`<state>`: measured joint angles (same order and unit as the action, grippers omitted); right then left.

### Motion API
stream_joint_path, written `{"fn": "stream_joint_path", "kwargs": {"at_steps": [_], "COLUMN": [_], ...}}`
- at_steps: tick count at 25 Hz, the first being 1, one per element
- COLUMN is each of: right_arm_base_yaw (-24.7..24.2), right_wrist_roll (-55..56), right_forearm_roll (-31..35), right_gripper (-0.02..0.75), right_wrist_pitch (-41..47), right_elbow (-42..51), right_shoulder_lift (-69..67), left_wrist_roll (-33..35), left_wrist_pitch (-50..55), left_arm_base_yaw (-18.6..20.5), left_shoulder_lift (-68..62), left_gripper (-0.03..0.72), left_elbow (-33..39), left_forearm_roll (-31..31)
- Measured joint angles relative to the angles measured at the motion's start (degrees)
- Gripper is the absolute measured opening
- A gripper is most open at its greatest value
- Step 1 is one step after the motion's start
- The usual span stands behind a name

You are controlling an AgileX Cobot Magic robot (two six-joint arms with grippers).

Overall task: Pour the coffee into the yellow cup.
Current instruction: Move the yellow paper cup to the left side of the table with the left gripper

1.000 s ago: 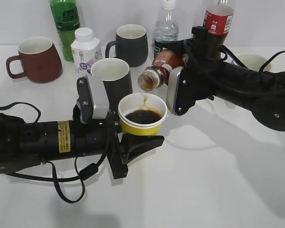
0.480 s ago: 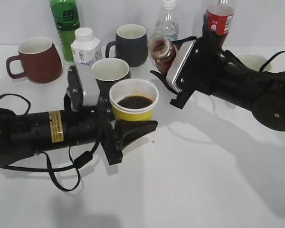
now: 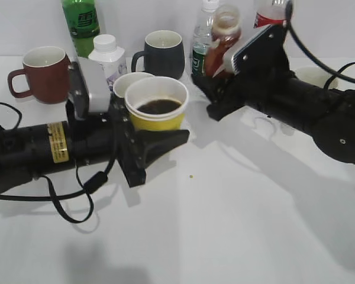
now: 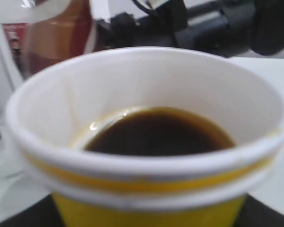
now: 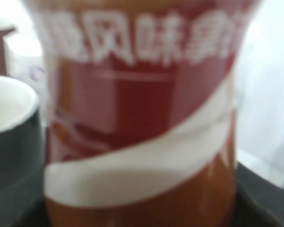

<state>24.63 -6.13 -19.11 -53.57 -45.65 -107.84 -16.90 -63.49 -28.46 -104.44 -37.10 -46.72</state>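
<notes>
left hand (image 3: 143,139) snug around yellow cup (image 3: 157,110); right hand (image 3: 216,89) around coffee (image 3: 220,44)

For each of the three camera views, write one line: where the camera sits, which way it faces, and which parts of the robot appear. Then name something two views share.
Exterior view: from in front, raised, slanting down at the table; shows both arms, left gripper holding the yellow cup, right gripper holding the coffee bottle upright.
Left wrist view: just behind the cup, looking over its rim; the other arm shows behind.
Right wrist view: close on the bottle's label; dark jaw edges at the bottom.
Shared: exterior and left wrist views both show coffee in the cup.
</notes>
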Motion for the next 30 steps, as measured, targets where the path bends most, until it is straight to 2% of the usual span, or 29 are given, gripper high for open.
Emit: {"fn": "stream_joint_path", "kwargs": {"at_steps": [5, 10, 18, 25, 30], "right_arm_base_yaw": [0.0, 0.0, 0.0, 0.0, 0.0], "right_wrist_roll": [1.43, 1.44, 1.48, 1.51, 1.51], "right_forearm_roll": [5.37, 7.84, 8.1, 8.64, 9.16], "right_gripper": [0.503, 0.503, 0.504, 0.504, 0.503], "right_wrist_pitch": [0.71, 2.39, 2.33, 2.33, 2.33], "right_elbow": [-0.05, -0.17, -0.17, -0.17, -0.17], "right_shoulder_lift": [0.0, -0.06, -1.58, -1.58, -1.58], "left_wrist_roll": [-2.02, -2.26, -2.32, -2.32, 0.29], "left_wrist_pitch": [1.07, 2.42, 8.85, 9.44, 9.45], "left_arm_base_yaw": [2.27, 4.85, 10.36, 15.28, 18.49], "left_shoulder_lift": [0.99, 3.87, 6.16, 6.16, 6.1], "left_gripper": [0.397, 0.397, 0.397, 0.396, 0.396], "left_elbow": [0.14, 2.59, 3.08, 3.08, 3.08], "left_forearm_roll": [0.22, 3.9, 7.95, 11.6, 14.14]}}
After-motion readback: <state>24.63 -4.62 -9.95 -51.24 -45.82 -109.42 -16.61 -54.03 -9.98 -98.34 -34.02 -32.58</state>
